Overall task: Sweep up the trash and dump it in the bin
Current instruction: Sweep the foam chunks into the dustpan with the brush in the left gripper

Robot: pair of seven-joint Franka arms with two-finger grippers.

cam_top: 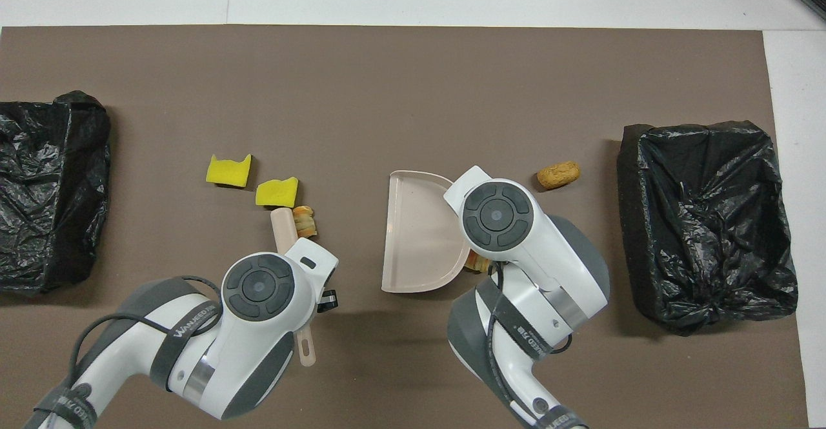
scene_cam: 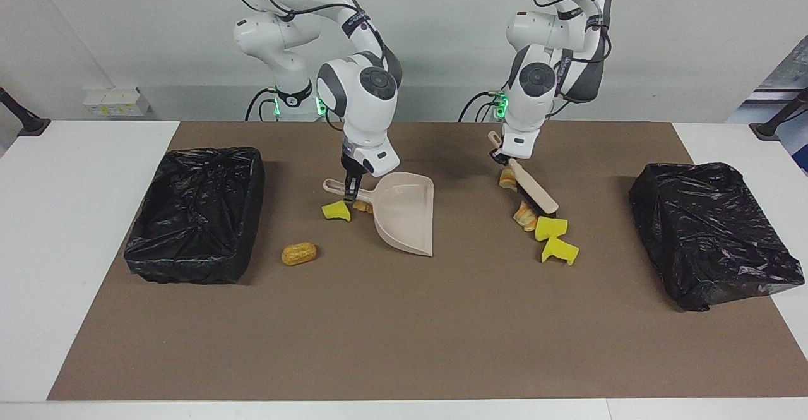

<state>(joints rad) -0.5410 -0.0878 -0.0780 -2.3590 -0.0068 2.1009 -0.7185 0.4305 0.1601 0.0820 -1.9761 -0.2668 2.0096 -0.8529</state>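
Left fingers [scene_cam: 503,156] clamp the wooden brush [scene_cam: 535,187]; right fingers [scene_cam: 351,187] clamp the smooth beige dustpan [scene_cam: 407,213].

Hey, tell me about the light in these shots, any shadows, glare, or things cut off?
Facing view: even, soft light; the beige dustpan throws only a faint shadow on the brown mat, and both black bin bags show dull sheen. Overhead view: arm shadows are soft, and the bag toward the left arm's end is cut off by the frame edge.
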